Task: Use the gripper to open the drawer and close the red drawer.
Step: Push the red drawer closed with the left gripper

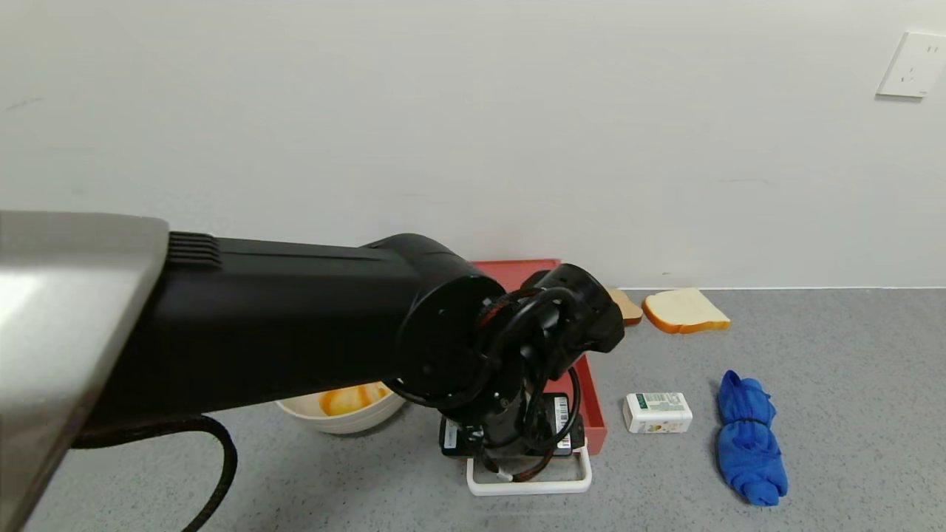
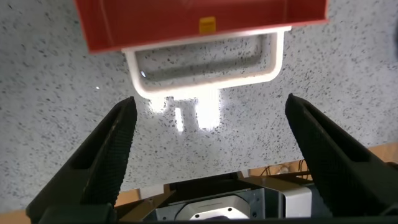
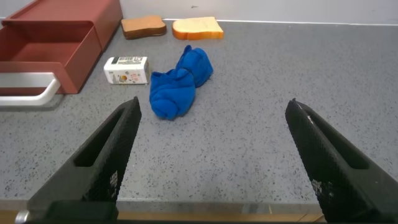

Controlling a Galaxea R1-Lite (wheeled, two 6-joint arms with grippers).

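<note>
The salmon-red drawer point(image 1: 593, 403) stands pulled out of its case point(image 1: 517, 267) against the back wall, and its inside shows in the right wrist view point(image 3: 50, 43). Its white loop handle point(image 1: 532, 486) points toward me. My left arm reaches over the drawer and hides most of it. My left gripper point(image 2: 211, 106) is open just in front of the handle point(image 2: 205, 84) and holds nothing, with the drawer front point(image 2: 199, 25) beyond it. My right gripper point(image 3: 212, 107) is open and empty, well above the table near its front edge, right of the drawer and out of the head view.
A white bowl point(image 1: 347, 406) with orange contents sits left of the drawer. A small white box point(image 1: 658, 411) and a blue cloth point(image 1: 750, 440) lie to its right. Two bread slices point(image 1: 686, 310) lie by the back wall.
</note>
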